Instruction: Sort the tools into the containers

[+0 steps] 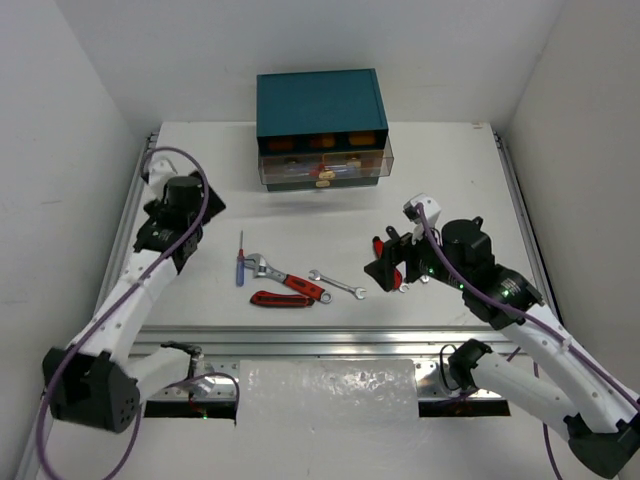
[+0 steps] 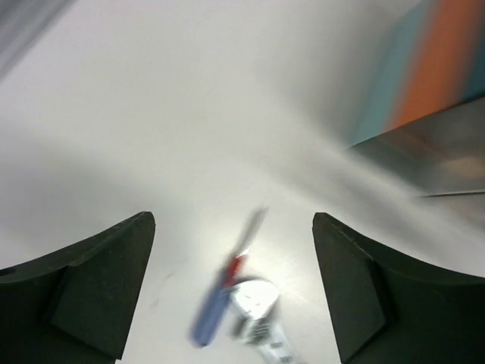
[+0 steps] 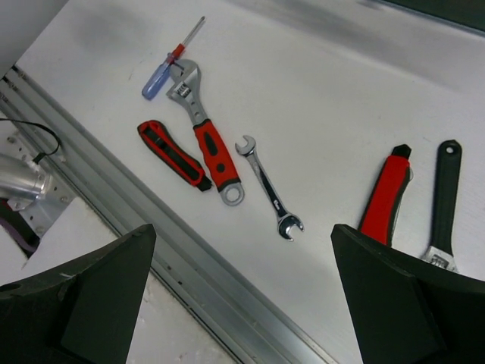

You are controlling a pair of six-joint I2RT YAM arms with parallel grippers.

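Note:
The tools lie in a loose group at mid-table: a blue-handled screwdriver, a red-handled adjustable wrench, a red-and-black tool and a silver spanner. A red-handled tool and a black spanner lie under my right gripper, which hangs open and empty. My left gripper is open above the table, left of the screwdriver; its view is blurred. The one open container is a drawer pulled out of a teal chest.
A metal rail runs along the near table edge. White walls close in on the left, right and back. The chest shows at the upper right of the left wrist view.

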